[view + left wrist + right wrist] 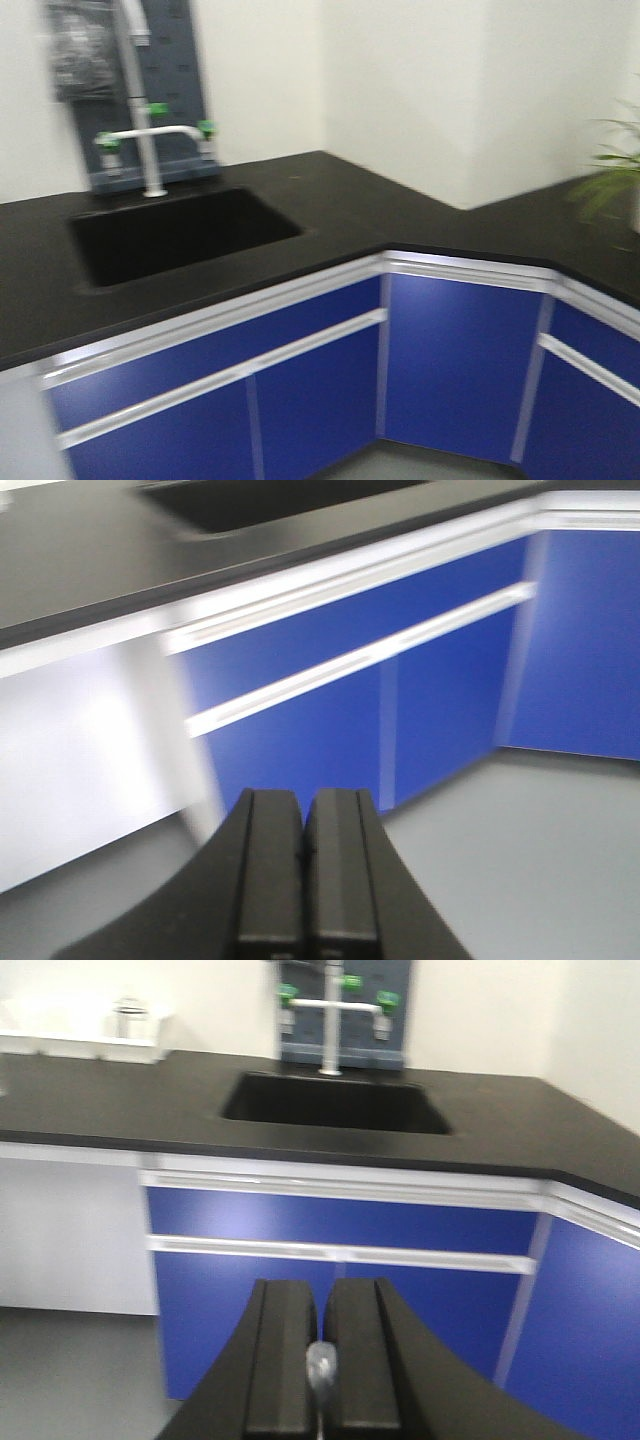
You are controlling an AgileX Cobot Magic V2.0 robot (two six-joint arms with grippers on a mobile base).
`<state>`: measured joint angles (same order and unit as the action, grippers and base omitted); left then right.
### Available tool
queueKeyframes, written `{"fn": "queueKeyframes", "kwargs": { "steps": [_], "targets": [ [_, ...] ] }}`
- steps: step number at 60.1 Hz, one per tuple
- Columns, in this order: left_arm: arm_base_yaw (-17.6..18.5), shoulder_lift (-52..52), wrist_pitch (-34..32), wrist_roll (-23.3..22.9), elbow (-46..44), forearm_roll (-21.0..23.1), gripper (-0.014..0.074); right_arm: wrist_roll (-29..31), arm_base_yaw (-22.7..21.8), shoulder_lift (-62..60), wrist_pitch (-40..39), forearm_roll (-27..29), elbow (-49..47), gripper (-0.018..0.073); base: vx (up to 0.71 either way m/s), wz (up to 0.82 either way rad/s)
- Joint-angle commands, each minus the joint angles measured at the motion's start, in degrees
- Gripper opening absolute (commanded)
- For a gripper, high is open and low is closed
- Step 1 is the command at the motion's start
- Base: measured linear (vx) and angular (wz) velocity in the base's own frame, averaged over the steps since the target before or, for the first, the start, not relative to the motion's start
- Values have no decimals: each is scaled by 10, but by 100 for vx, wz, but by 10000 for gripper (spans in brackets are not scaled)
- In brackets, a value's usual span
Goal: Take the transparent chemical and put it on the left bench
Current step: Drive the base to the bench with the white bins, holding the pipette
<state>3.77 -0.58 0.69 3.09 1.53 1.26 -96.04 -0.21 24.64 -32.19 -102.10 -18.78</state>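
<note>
— Matte black countertop (350,215) runs round a corner ahead of me, with a sunk black sink (180,235), a white tap with green knobs (150,135) and blue cabinet fronts (450,360) below. Every view is smeared, so I judge the base is moving.

— Where's the chemical?

— Nipped in my right gripper (320,1360). A bit of clear glass shows between its fingers, and I take it for the small clear glass beaker (321,1368), held by its rim. Little of it is visible.

— And the other hand?

— My left gripper (305,880) is clamped together on nothing. It points low at the cabinets, over the grey floor (520,860).

— Which step, then?

— Carrying, I'd say. The grab looks done and the placing is not. I read the left bench (560,225) as the black stretch to the left of the sink. My right arm is held level, facing the sink. Next it must swing over that bench, set the glass down upright, and only then loosen.
</note>
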Motion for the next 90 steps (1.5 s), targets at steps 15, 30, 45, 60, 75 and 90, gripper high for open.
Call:
{"fn": "queueKeyframes", "kwargs": {
  "steps": [15, 30, 45, 60, 75, 90],
  "targets": [
    [1, -11, -45, -4, 9, 0, -3, 0, 0, 3, 9, -3, -18, 73, 2, 92],
    [1, -11, -45, -4, 9, 0, -3, 0, 0, 3, 9, -3, -18, 73, 8, 80],
    [1, -11, -45, -4, 9, 0, -3, 0, 0, 3, 9, -3, -18, 73, 17, 62],
    [1, -11, -45, -4, 9, 0, -3, 0, 0, 3, 11, -3, -18, 73, 26, 43],
    [1, -11, -45, -4, 9, 0, -3, 0, 0, 3, 11, -3, -18, 73, 34, 12],
    [1, -11, -45, -4, 9, 0, -3, 0, 0, 3, 11, -3, -18, 73, 40, -2]
  ]
}}
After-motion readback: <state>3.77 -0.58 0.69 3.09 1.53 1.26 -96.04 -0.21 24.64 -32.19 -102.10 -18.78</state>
